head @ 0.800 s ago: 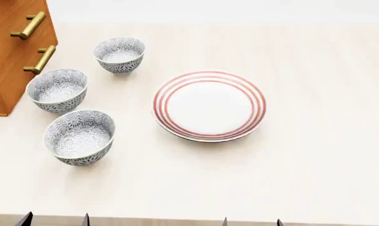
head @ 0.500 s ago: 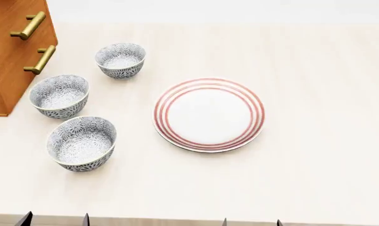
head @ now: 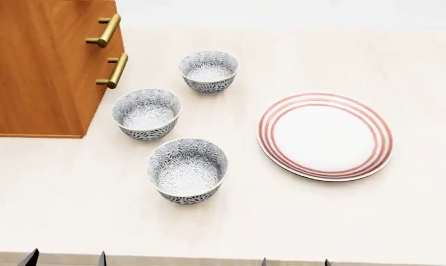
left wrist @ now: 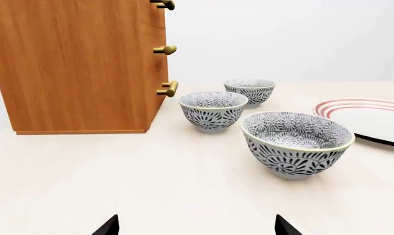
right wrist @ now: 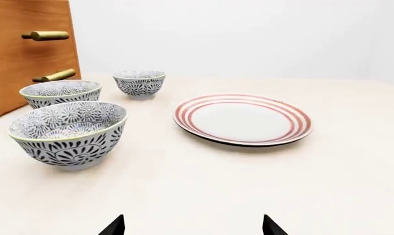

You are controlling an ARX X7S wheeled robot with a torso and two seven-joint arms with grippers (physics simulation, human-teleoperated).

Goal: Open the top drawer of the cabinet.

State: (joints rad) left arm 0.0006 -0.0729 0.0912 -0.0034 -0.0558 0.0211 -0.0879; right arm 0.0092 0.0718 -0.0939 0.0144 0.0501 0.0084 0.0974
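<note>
The orange-brown cabinet point(head: 38, 66) stands at the table's far left, its front facing right. In the left wrist view the cabinet point(left wrist: 79, 63) shows three brass handles end-on. The uppermost, the top drawer's handle point(left wrist: 164, 4), is cut by the picture's edge. The top drawer looks shut. The head view shows only two handles, one point(head: 105, 30) above the other point(head: 113, 71). My left gripper point(head: 65, 259) and right gripper point(head: 295, 261) are open and empty at the table's near edge, far from the cabinet. Their tips also show in the left wrist view point(left wrist: 197, 227) and the right wrist view point(right wrist: 193, 226).
Three patterned bowls stand in front of the cabinet: a far one point(head: 208, 71), a middle one point(head: 146, 114) and a near one point(head: 187, 169). A white plate with red rings point(head: 324, 136) lies to their right. The pale table point(head: 282, 221) reaches to the near edge.
The head view has swung left: cabinet, bowls and plate all sit further right in the picture, and more of the cabinet shows. The gripper tips stay at the same spot.
</note>
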